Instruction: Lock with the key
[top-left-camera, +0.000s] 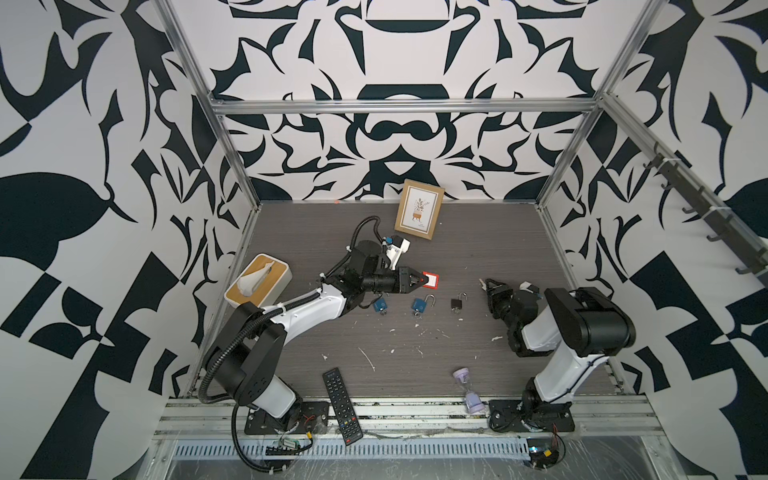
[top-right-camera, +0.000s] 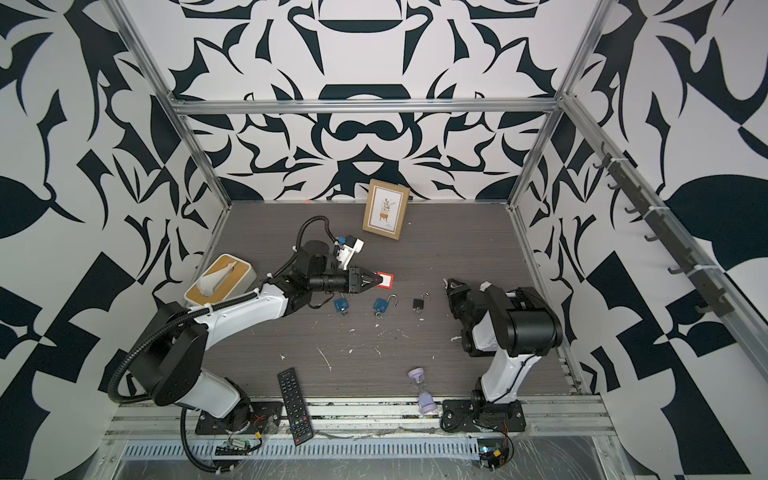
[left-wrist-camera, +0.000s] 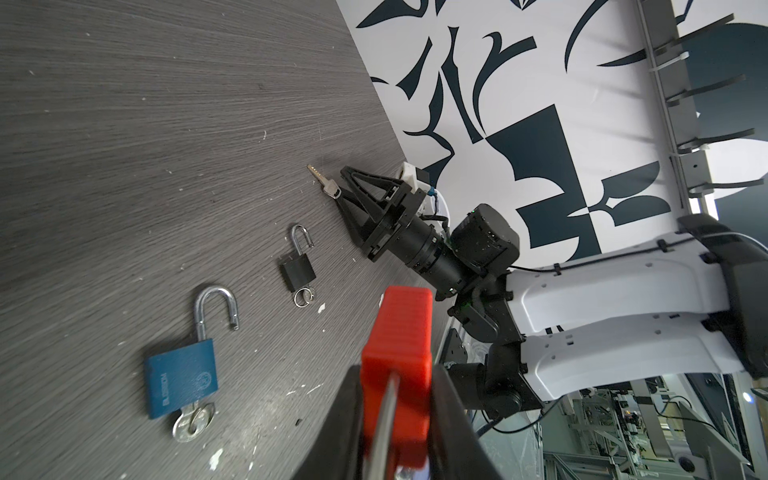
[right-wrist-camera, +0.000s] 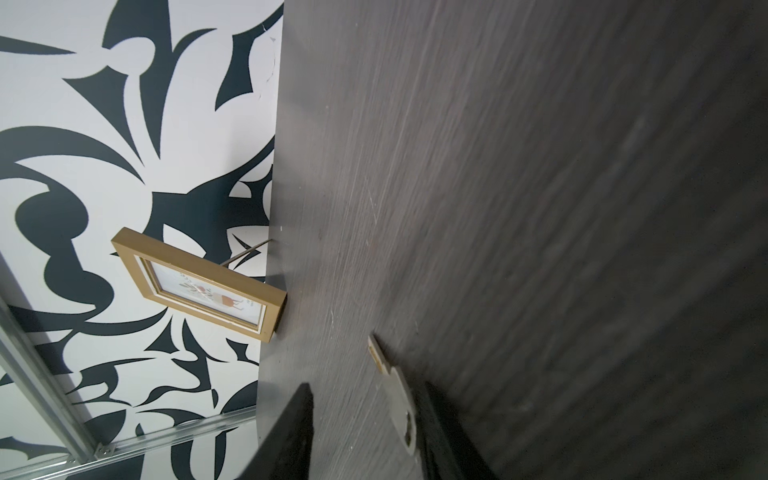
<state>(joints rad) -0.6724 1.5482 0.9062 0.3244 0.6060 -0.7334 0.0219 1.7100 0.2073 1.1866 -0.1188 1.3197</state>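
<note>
Left gripper (top-left-camera: 423, 281) jaws clamp red padlock (top-left-camera: 432, 281); key (top-left-camera: 481, 284) at right gripper (top-left-camera: 488, 285) jaws.

On the worktop (top-left-camera: 498, 249) a picture frame (top-left-camera: 419, 210) stands near the back edge; a tissue box (top-left-camera: 258, 279) sits by the left edge; left padlock (top-left-camera: 379, 305), middle padlock (top-left-camera: 419, 304) and right padlock (top-left-camera: 457, 303) lie in a row at the centre; a remote (top-left-camera: 343, 405) crosses the front edge, an hourglass (top-left-camera: 469, 390) to its right.

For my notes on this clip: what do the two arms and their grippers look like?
The left arm and right arm have white shells with black joints and black base plates. The left gripper and right gripper are black, with tapering, open-framed triangular fingers. A black ribbed hose runs along the left arm.
</note>
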